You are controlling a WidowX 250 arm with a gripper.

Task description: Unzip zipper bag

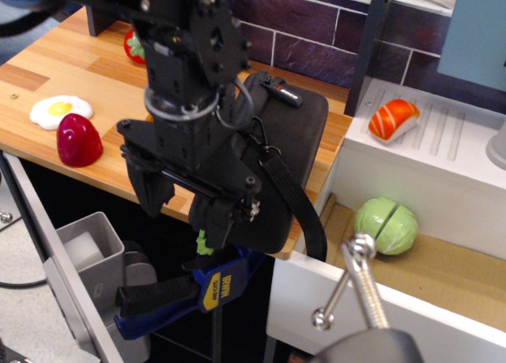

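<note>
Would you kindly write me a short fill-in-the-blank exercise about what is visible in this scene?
1. The zipper bag is ____ in colour.
2. The gripper hangs over the bag's near end with its jaws ____.
3. The zipper pull showing beside one finger is lime-____.
4. The egg toy lies on the ____ counter.

Missing words: black; open; green; wooden

Low in the frame, left of centre, the blue clamp (207, 288) carries a yellow label with dark lettering that appears to read "IRWIN". Near the top centre, the small red-white tag (281, 92) on the zipper bag (296, 130) is too small to read.
</note>
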